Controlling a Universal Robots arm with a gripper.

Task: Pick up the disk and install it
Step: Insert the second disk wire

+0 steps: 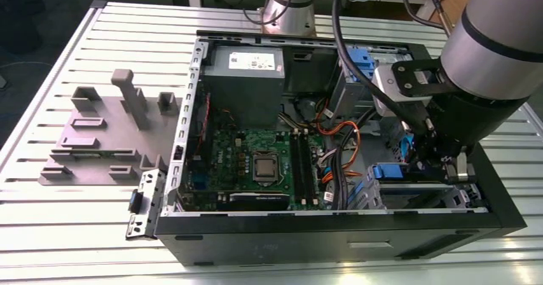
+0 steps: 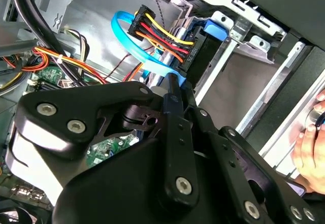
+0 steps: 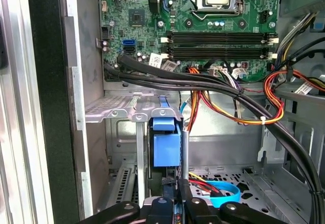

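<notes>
One disk [image 3: 166, 148] standing on edge in the drive bay [image 3: 114, 109], lower centre of the first wrist view. Claw [image 3: 175, 203] narrow, pinching the light-blue cable's plug at the disk's connector end. Nearly seated, not yet let go.

Bright even light, glare inside case [image 2: 101, 10]

No print can be read anywhere: the white sticker [image 1: 254, 60] on the grey power supply box [image 1: 245, 81] carries dark marks too small to make out, and the motherboard [image 3: 193, 26] lettering is equally illegible.
</notes>
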